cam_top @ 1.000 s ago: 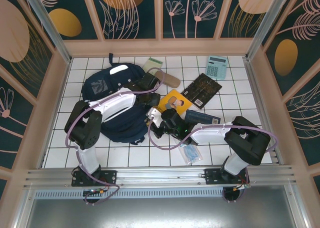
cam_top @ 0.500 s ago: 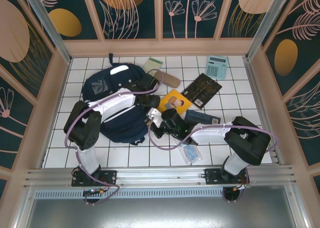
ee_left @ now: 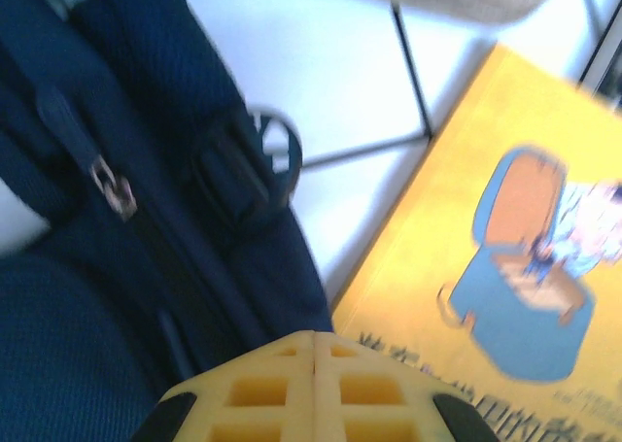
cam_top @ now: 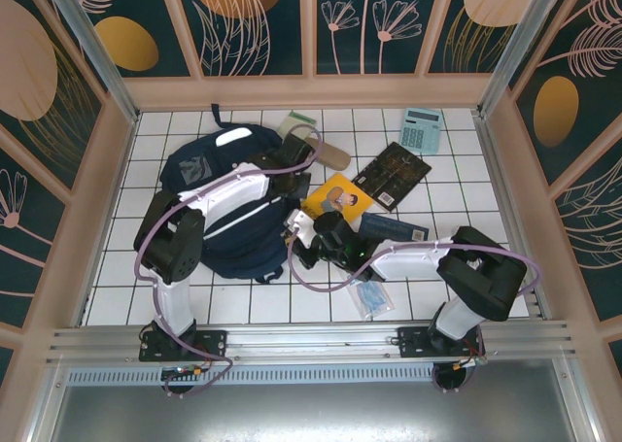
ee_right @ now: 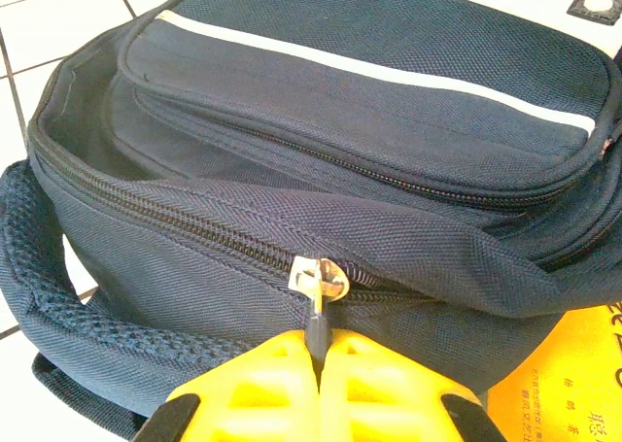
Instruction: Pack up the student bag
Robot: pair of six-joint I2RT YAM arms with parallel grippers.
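Unzipping stage: right pincer (ee_right: 317, 359) grips the metal zip pull (ee_right: 318, 285) on the large navy-blue fabric backpack (ee_right: 389, 102); left pincer (ee_left: 313, 350) closed, empty. Next: draw pull along track.

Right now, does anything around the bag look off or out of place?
Nothing spilled or damaged. One oddity: the left gripper is shut beside the student bag with nothing visible in its grip, while the right gripper pinches the zipper pull.

bright even light; left wrist view motion-blurred.
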